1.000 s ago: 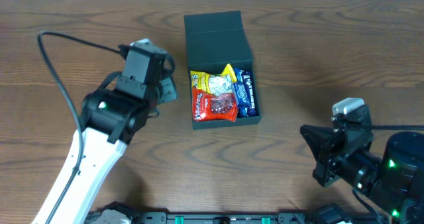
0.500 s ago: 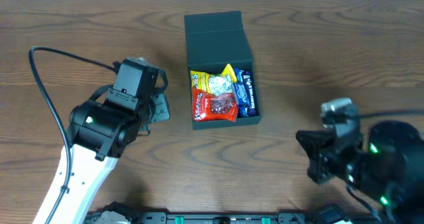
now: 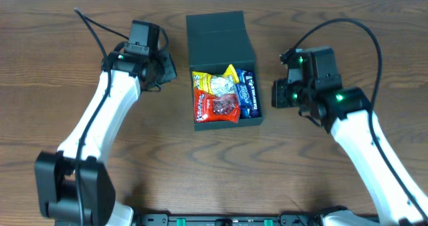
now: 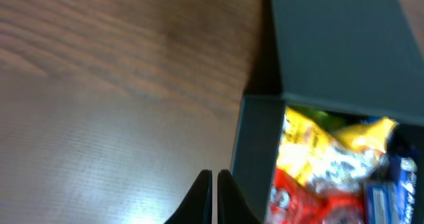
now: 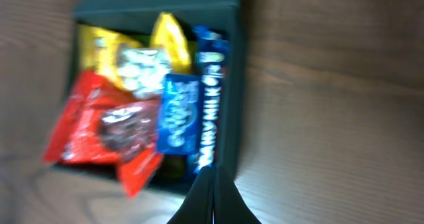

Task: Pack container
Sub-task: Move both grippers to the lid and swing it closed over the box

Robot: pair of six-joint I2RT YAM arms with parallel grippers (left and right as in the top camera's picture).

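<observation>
The dark teal-green container [image 3: 223,47] stands open at the table's middle, its lid flat behind it. Inside lie red, yellow and blue snack packets [image 3: 224,95]. My left gripper [image 3: 165,73] is shut and empty, just left of the container's left wall; in the left wrist view its fingertips [image 4: 213,181] sit beside that wall [image 4: 255,151]. My right gripper [image 3: 276,94] is shut and empty, just right of the container; in the right wrist view its fingertips [image 5: 213,177] sit at the right wall [image 5: 233,98], with the packets [image 5: 152,111] to the left.
The brown wooden table [image 3: 334,25] runs round the container on all sides. The arms' black cables arc above each arm. A black rail lies along the front edge [image 3: 234,219].
The left arm has moved a little towards the table's back, and the right arm has swung from the table's front right up to the container's side. The left gripper now sits by its left wall, the right gripper by its right wall.
</observation>
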